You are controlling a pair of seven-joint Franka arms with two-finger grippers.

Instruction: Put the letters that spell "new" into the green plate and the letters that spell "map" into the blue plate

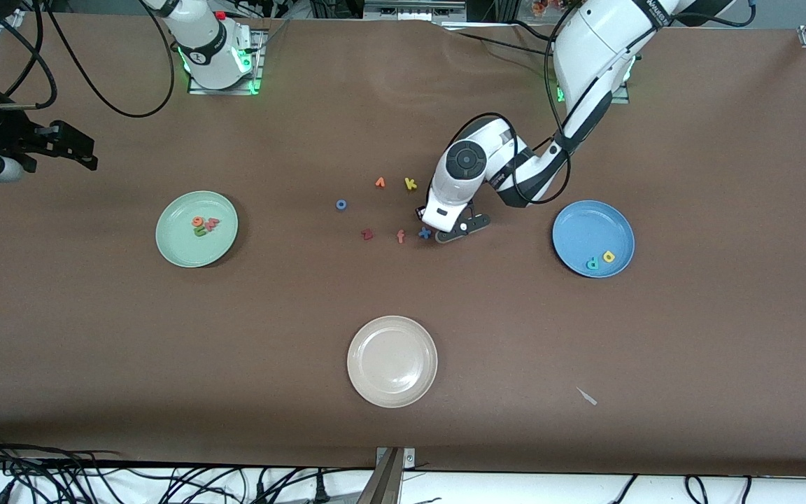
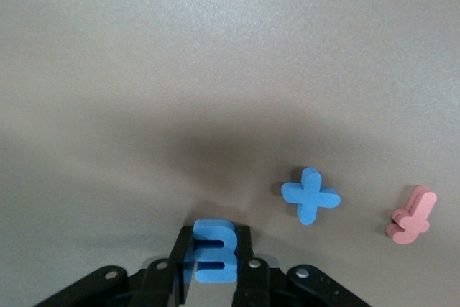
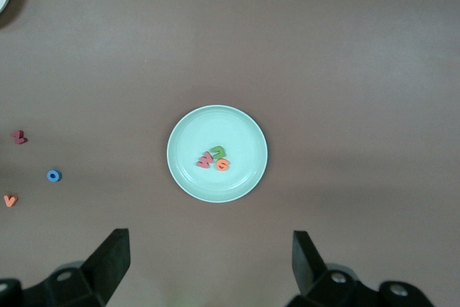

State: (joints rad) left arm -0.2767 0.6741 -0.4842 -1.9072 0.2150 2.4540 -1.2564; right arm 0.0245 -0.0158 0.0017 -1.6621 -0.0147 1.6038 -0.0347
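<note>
The left gripper is sitting low at the table, its two black fingers clenching a small blue foam "m", which is reading like a sideways "E" with three short bars. Just beside the gripper a blue "x" is lying flat, and a salmon "f" is lying a little past that; a dark red "z" is resting further along the same row, toward the right arm's end. An orange letter, a yellow "k" and a blue ring are lying near the gripper too.

Toward the left arm's end from this gripper, the blue plate is holding a yellow "a" and a teal "p".

The right gripper is waiting, released with fingers wide, hanging high above the table beside the green plate. In that plate a green "n", an orange "e" and a pink-red "w" are lying bunched together. A cream-white plate is sitting well apart from both grippers.
</note>
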